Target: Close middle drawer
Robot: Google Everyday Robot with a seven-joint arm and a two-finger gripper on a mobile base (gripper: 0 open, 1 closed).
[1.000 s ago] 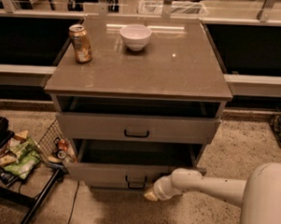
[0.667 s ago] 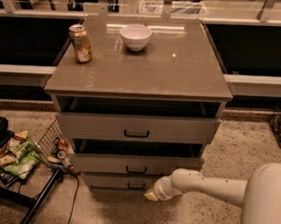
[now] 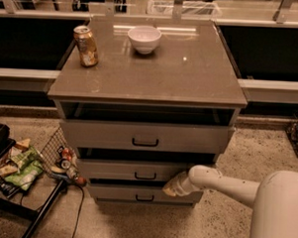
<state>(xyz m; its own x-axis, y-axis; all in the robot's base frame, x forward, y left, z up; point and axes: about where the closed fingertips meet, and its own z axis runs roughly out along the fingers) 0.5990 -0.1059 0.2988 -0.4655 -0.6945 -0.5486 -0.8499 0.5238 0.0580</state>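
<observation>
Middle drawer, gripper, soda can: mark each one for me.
middle drawer (image 3: 117, 169), camera view, on its flat front, left of centre.
gripper (image 3: 171, 188), camera view, on its tip, low by the middle drawer's right end.
soda can (image 3: 86, 45), camera view, on its side wall.

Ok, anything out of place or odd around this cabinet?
The top drawer stands pulled out, a dark gap above its front, and the middle drawer shows a smaller gap too. The gripper sits low against the middle drawer's right end. The can and bowl stand upright; nothing spilled.
</observation>
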